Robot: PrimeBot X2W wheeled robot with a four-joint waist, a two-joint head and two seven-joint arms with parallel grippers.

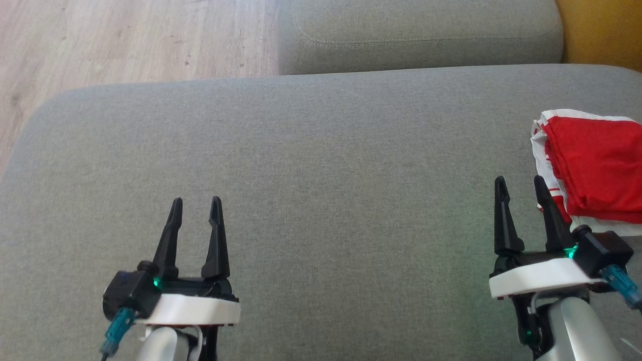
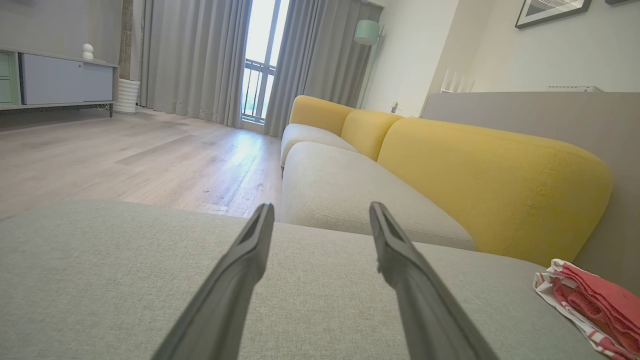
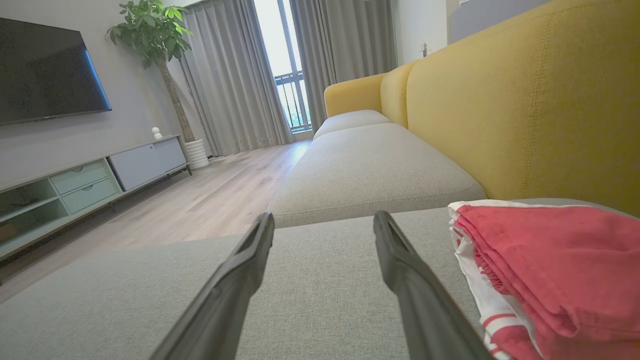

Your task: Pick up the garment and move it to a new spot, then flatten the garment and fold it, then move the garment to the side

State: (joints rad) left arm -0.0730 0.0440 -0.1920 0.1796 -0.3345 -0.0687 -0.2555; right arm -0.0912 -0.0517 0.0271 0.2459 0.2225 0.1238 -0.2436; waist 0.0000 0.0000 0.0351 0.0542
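At right on the grey cushion (image 1: 321, 175) lies the folded garment (image 1: 597, 165); left gripper (image 1: 195, 208) and right gripper (image 1: 519, 188) hover empty, jaws apart. Set-aside step apparently complete; next, arms need only withdraw.

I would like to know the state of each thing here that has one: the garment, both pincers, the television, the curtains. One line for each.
garment: folded, lying on the seat cushion, held by nothing.
left pincer: open, empty, above the seat cushion.
right pincer: open, empty, close beside the garment.
television: screen dark.
curtains: parted at the window.
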